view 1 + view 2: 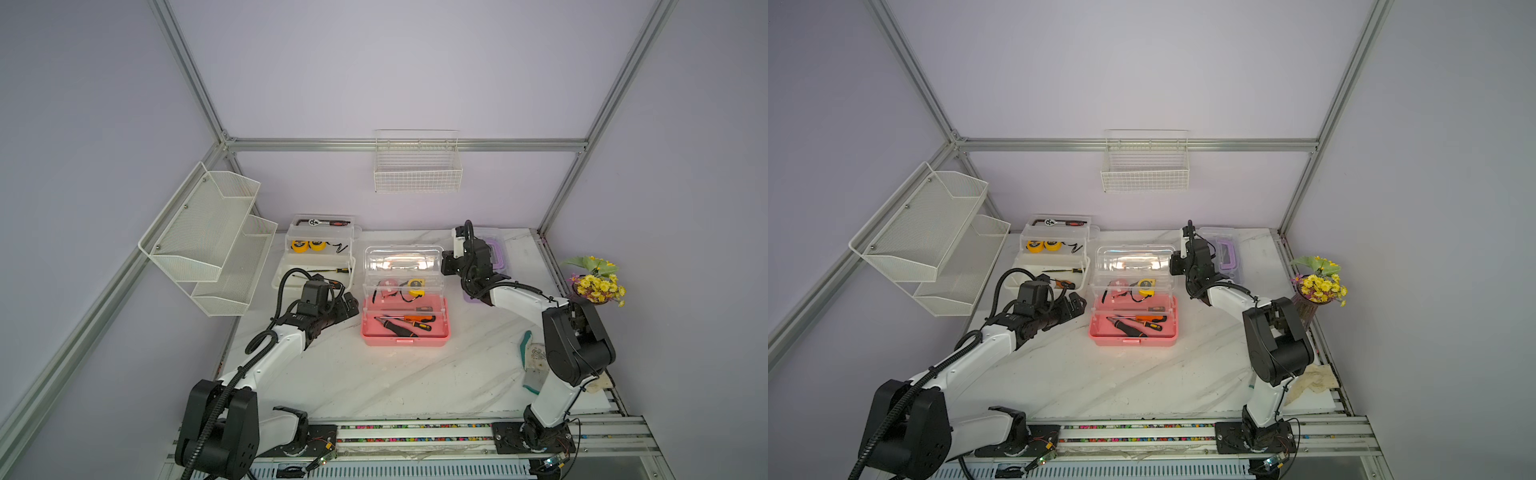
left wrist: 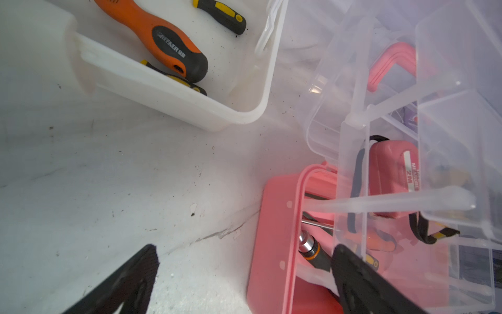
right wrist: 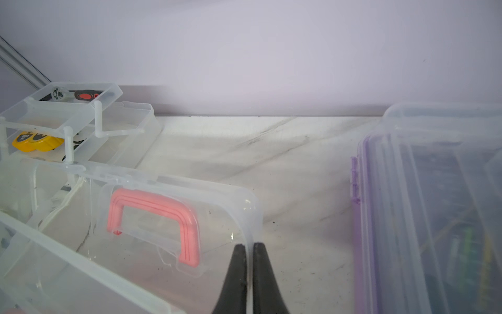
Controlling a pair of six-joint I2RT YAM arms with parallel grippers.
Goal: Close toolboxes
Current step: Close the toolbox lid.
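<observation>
Right wrist view. Item one: right gripper (image 3: 249, 248), jaws pinched tight on the thin rim of the clear lid (image 3: 241, 201), at its end edge, near the pink handle (image 3: 154, 209). Lid: light, stiff but springy, glossy. It is likely slippery in so narrow a pinch, so guide it along its hinge arc rather than drag it.

Belongs to: pink toolbox (image 1: 405, 337), middle of the table (image 1: 374, 382), standing open with its clear trays fanned up behind the base. Screwdrivers (image 1: 405, 322) lie in the base, flat enough, by the look, to clear the trays coming down. The linkage arms look thin, and force would likely crack them.

Item two: left gripper (image 2: 244, 255), jaws wide apart and empty, hovering just beside the end of the pink base.

Neighbours: purple toolbox (image 3: 407, 217) to one side, lid down; white toolbox (image 1: 312, 272) to the other, open, trays raised.

Better purchase, if you want it: the lid's broad top face.
</observation>
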